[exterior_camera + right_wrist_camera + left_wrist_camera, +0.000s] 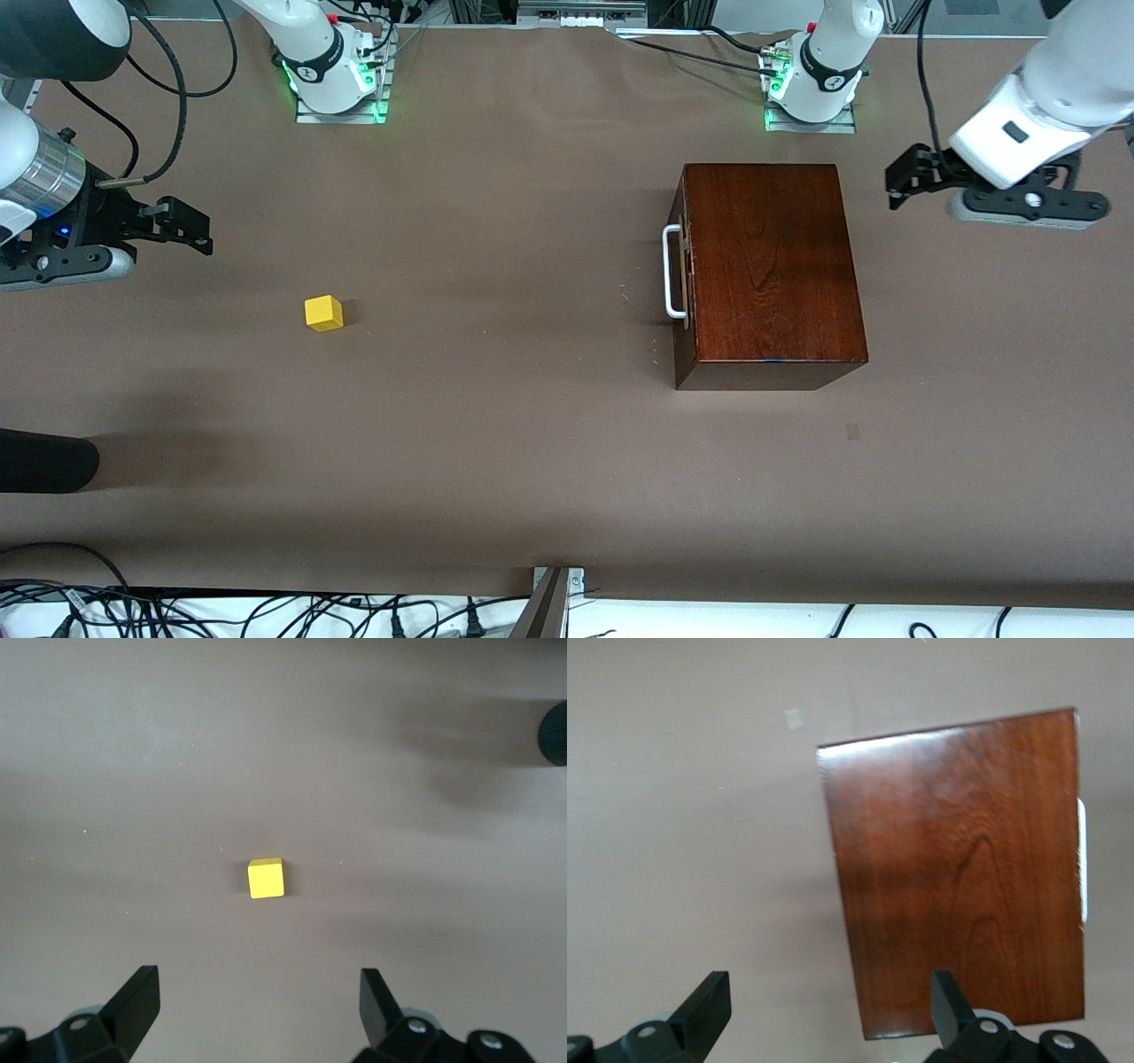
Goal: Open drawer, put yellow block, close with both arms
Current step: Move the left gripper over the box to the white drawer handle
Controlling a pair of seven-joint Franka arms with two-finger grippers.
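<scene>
Here, in the front view, you see the drawer (684, 270) pushed fully into its dark wooden box (769, 266), white handle (671, 271) facing the right arm's end of the table. The yellow block (323, 313) sits alone on the brown table (496, 443), well apart from the box, toward the right arm's end. The left gripper (897, 186) hangs above the table just beside the box; the right gripper (190, 232) hovers at its own end. In the left wrist view, your left gripper (828, 997) stands spread wide over the box edge, though the drawer front is barely visible. In the right wrist view, the right gripper (257, 992) is spread too, the block (266, 878) apart from its fingers.
</scene>
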